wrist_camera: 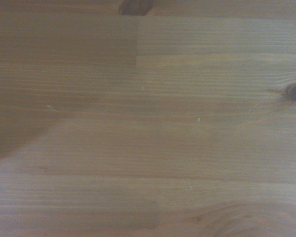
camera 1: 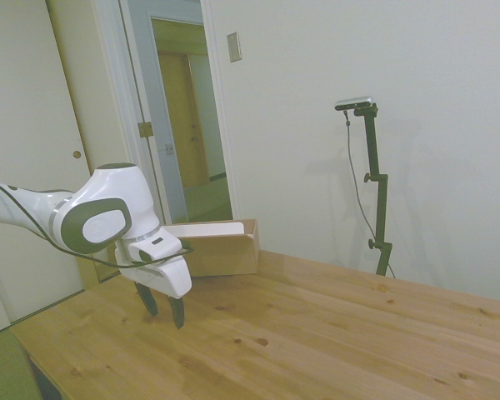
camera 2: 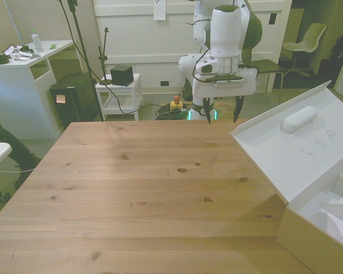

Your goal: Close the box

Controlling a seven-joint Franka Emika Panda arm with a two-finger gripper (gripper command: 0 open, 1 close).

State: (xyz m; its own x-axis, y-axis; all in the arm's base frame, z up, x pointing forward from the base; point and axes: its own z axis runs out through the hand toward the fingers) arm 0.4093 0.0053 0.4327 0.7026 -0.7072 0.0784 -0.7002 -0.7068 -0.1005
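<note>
Jaws (camera 2: 222, 109) apart, pointing straight down above the table (camera 2: 148, 188), well clear of the open box (camera 2: 308, 171).

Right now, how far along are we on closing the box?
Nothing looks done yet: the box stands open, its lid tilted back with the white inside showing. The gripper hangs open and empty above the bare table, apart from the box; the wrist view shows only wood. Left: reach the lid and swing it shut.
</note>
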